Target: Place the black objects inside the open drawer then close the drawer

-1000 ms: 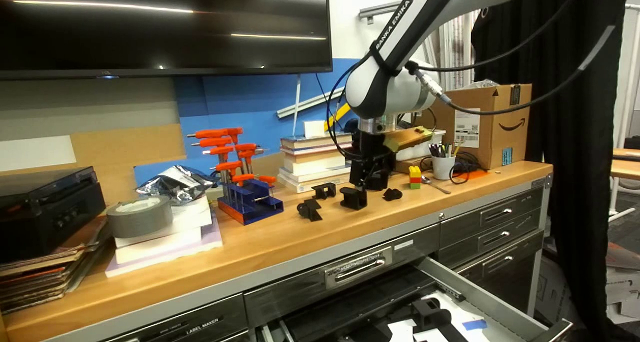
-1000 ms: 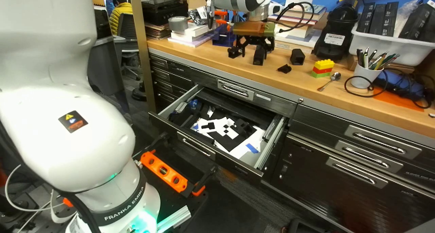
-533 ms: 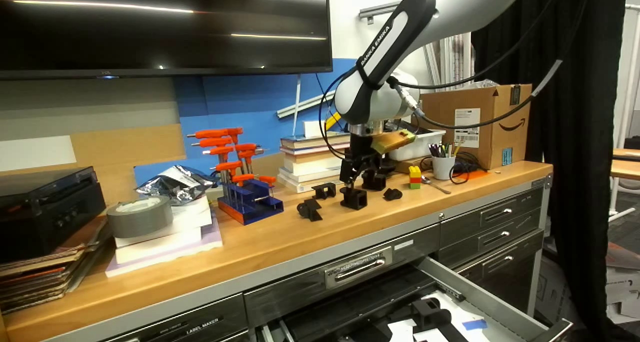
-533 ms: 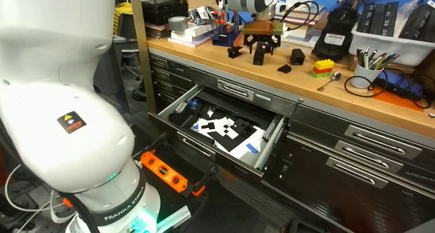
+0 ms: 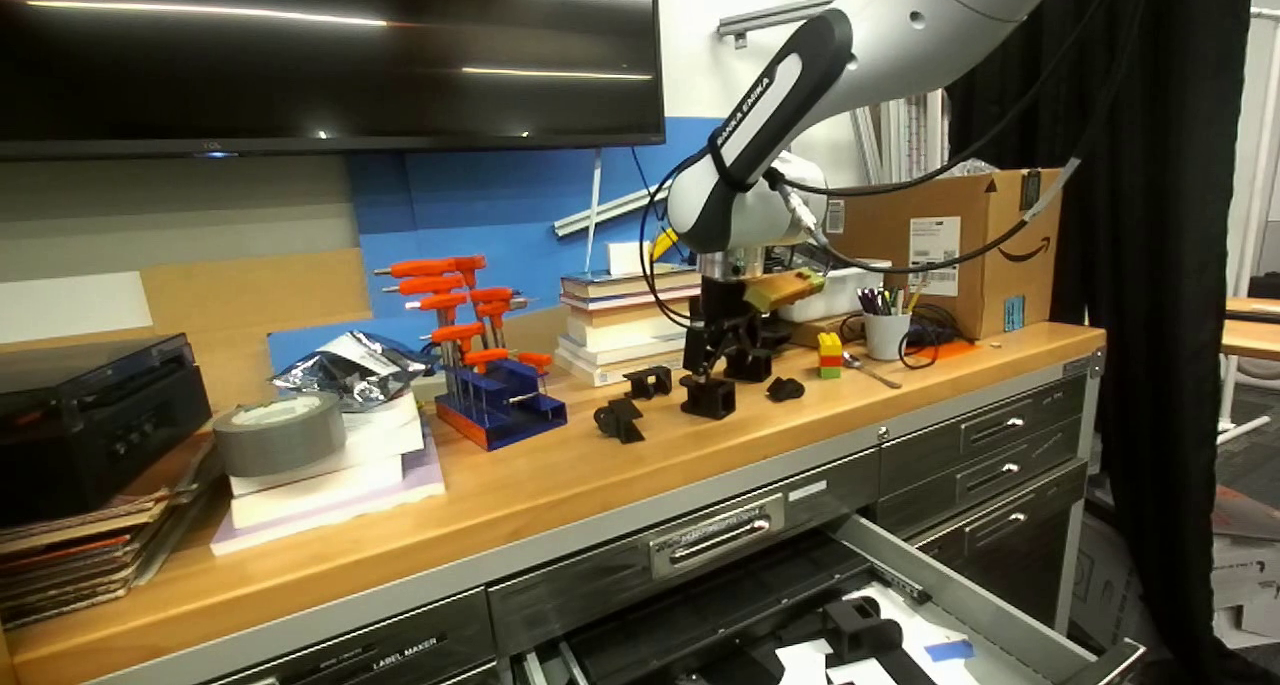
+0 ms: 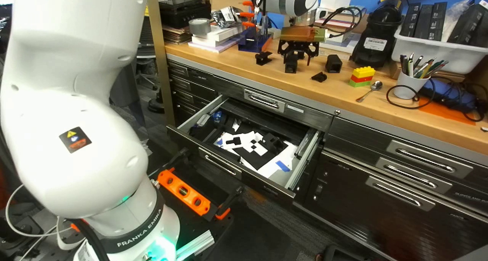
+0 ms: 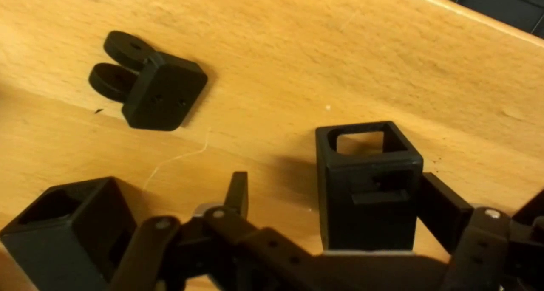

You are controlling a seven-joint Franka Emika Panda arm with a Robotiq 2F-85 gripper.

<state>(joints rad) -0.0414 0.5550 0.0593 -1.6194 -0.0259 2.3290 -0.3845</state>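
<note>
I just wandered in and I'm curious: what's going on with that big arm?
A robot arm reaches over a workbench, its open pincer at a hollow black block, not yet gripping it. More black pieces lie on the workbench. A drawer below stands open; the job is putting the black pieces in, then closing it.

White glare streaks across screen (image 5: 330, 60); wrist view soft, warm-toned.

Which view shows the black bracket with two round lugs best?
The wrist view: it shows the two-lugged black bracket large and unobstructed, with the gap between its lugs and two small holes visible. Both exterior views show it only as a small dark shape on the wooden benchtop.
</note>
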